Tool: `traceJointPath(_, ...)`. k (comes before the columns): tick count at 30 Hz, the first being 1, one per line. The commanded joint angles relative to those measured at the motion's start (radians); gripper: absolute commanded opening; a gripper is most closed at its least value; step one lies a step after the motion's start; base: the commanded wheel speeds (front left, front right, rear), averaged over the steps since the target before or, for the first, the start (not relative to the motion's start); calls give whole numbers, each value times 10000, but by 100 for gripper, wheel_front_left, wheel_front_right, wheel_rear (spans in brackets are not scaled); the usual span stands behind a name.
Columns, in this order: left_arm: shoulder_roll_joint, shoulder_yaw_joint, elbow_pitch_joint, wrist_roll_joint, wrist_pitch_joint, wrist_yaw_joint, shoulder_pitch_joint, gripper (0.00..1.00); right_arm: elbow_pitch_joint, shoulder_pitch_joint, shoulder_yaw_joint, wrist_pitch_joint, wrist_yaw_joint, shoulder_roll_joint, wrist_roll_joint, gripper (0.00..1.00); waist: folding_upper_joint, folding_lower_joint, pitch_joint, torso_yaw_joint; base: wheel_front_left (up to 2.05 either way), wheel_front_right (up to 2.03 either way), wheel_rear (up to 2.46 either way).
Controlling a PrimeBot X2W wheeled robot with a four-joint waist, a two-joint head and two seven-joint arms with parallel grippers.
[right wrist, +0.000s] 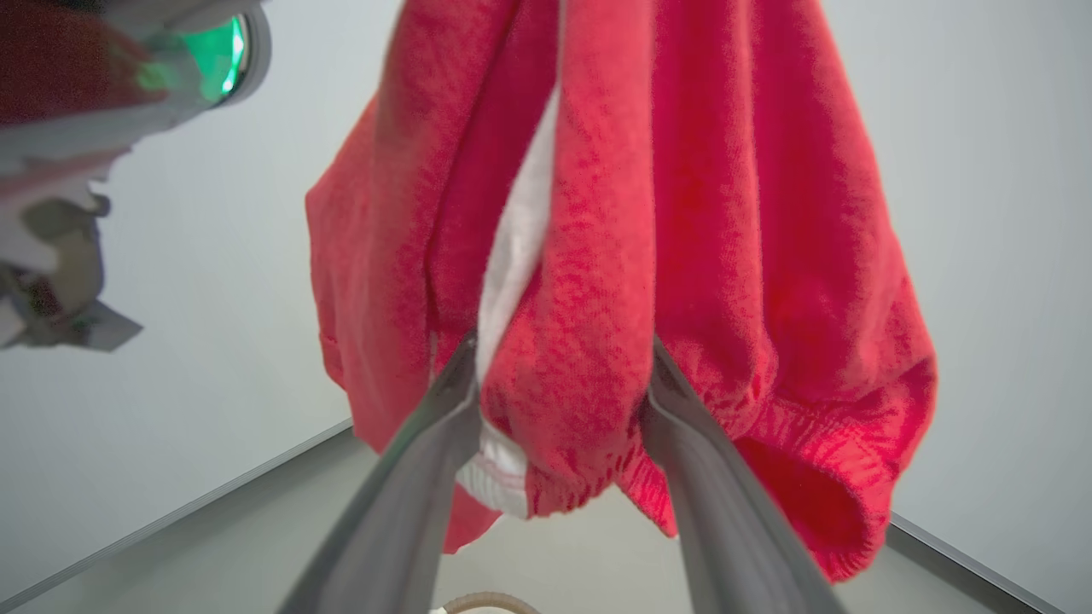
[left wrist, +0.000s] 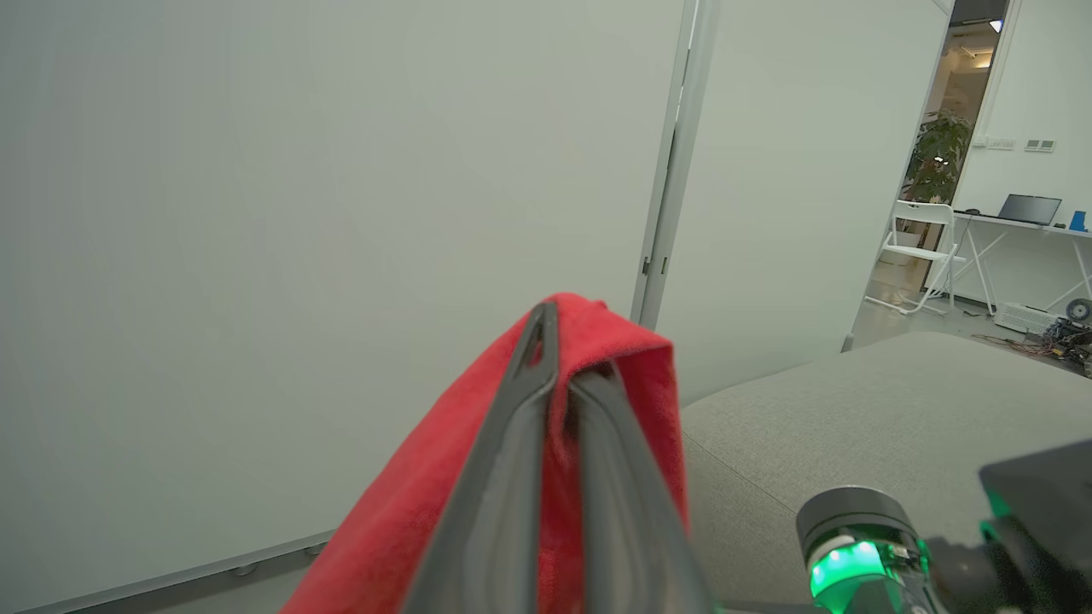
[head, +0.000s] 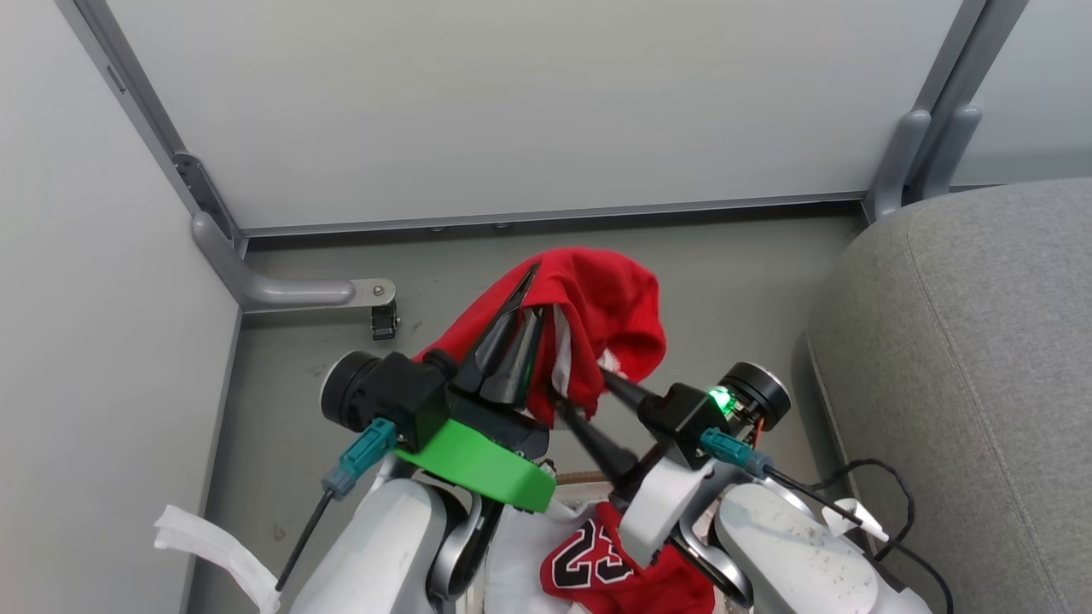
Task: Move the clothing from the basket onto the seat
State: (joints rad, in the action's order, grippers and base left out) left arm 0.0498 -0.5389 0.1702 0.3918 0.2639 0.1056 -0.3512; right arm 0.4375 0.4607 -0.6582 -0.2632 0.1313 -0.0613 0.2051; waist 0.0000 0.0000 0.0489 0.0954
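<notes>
Red clothing (head: 610, 307) aloft beside grey seat (head: 964, 367)

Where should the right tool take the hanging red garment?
Its bunched lower fold beside the white stripe, from below: the red garment hangs from the shut left tool, and that fold drops between the right tool's open fingers.

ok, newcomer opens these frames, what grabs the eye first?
The soft red garment with white trim, hanging mid-air at centre, pinched at its top by the left gripper while the right gripper has its fingers either side of a lower fold. Next, the grey fabric seat cushion at right, and the red number-23 jersey at bottom centre.
</notes>
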Motion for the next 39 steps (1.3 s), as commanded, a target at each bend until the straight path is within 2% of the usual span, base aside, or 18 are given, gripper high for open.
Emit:
traceJointPath(1, 20, -13, 3, 88, 7, -28, -179, 0, 55, 107, -16, -21, -10, 14, 146, 0, 0, 0, 21, 24, 0, 0, 0)
traceJointPath(16, 20, 88, 15, 112, 7, -81, -207, 0, 41, -65, 130, -21, -10, 75, 662, 0, 0, 0, 217, -291, 0, 0, 0)
traceJointPath(24, 20, 214, -66, 43, 7, -101, -255, 0, -234, -23, 282, -19, -10, 79, 679, 0, 0, 0, 444, -974, 0, 0, 0)
traceJointPath(25, 17, 187, -41, 57, 5, -80, -234, 72, -298, -32, 326, -21, -10, 80, 676, 0, 0, 0, 473, -1120, 0, 0, 0)
traceJointPath(26, 20, 181, -9, 24, 2, -57, -223, 100, -335, -45, 345, -19, -10, 81, 673, 0, 0, 0, 494, -1266, 0, 0, 0)
traceJointPath(39, 27, 380, 340, -498, -1, 157, -483, 100, -1172, -78, 944, -21, -10, 91, 790, 0, 0, 0, 1144, -4109, 0, 0, 0)
